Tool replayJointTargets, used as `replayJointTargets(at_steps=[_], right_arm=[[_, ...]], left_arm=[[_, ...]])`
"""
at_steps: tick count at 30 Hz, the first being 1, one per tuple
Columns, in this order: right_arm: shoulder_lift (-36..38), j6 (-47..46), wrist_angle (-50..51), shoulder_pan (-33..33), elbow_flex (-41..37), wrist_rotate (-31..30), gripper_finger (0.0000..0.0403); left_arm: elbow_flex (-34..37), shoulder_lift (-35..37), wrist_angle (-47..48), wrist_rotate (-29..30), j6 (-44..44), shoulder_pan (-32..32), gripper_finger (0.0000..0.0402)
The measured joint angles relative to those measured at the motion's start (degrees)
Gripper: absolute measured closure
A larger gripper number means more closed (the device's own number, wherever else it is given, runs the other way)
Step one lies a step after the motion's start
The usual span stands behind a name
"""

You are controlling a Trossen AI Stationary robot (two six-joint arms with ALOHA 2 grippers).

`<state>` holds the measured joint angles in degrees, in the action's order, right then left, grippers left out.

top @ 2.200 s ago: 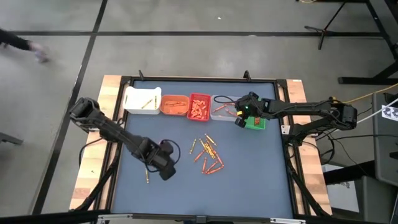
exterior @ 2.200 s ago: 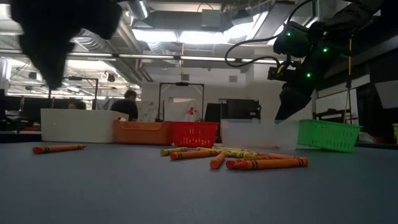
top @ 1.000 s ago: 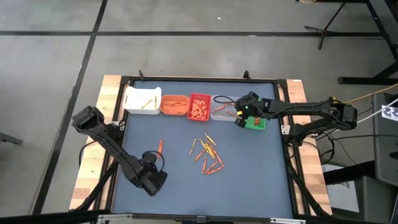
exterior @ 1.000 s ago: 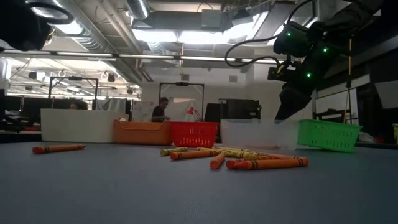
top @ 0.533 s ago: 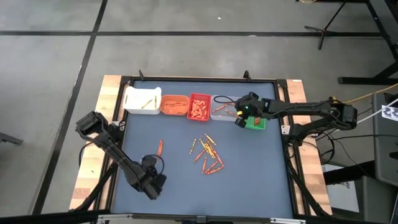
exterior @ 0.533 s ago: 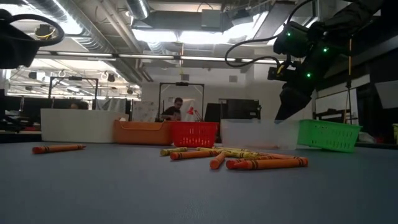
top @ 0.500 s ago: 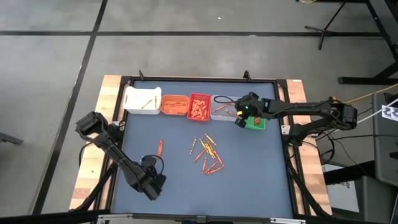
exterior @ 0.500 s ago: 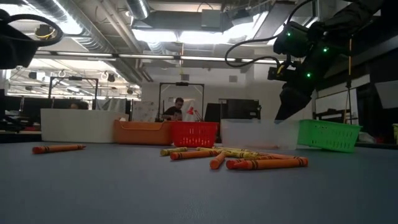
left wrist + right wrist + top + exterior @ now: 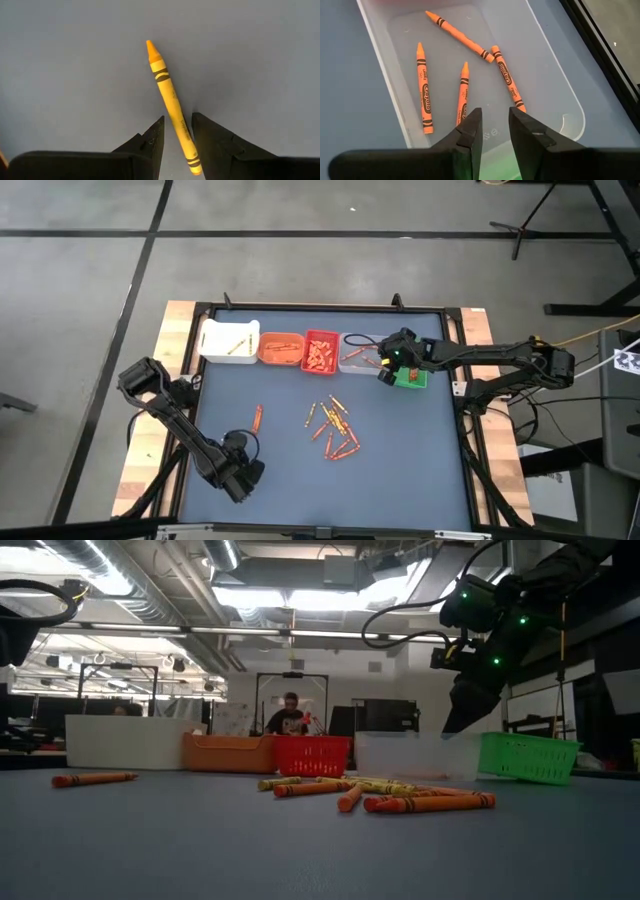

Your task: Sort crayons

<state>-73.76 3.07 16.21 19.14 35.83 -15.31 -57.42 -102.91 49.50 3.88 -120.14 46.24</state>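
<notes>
Above the blue table (image 9: 420, 460), the right gripper (image 9: 494, 131) hovers narrowly parted and empty over the clear bin (image 9: 547, 80); the left gripper (image 9: 177, 134) is parted around a yellow crayon (image 9: 172, 102) near loose crayons (image 9: 335, 430).

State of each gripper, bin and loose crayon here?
Left gripper: part open around yellow crayon.
Right gripper: open, empty, over clear bin.
Clear bin: four orange crayons inside.
White bin: one crayon.
Orange bin: a few crayons.
Red bin: many crayons.
Green bin: contents hidden by right arm.
Loose pile: unsorted, mid-table.
Lone crayon: lying left of pile.
</notes>
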Motion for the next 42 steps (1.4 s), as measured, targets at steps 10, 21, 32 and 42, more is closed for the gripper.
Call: replayJointTargets(at_steps=[10, 21, 32, 42], right_arm=[[0.0, 0.0, 0.0, 0.0, 0.0, 0.0, 0.0308], [0.0, 0.0, 0.6, 0.0, 0.0, -1.3, 0.0308], [0.0, 0.0, 7.3, 0.0, 0.0, -8.3, 0.0308], [0.0, 0.0, 6.2, 0.0, 0.0, -8.3, 0.0308]], left_arm=[[0.1, -0.2, -0.7, 2.0, 0.2, 0.0, 0.0348], [0.2, -0.2, -0.4, 4.0, 2.1, 0.0, 0.0395], [0.2, -0.2, -0.5, 4.6, 2.2, 0.0, 0.0394], [0.3, 0.0, -0.6, 5.7, 2.2, 0.0, 0.0393]])
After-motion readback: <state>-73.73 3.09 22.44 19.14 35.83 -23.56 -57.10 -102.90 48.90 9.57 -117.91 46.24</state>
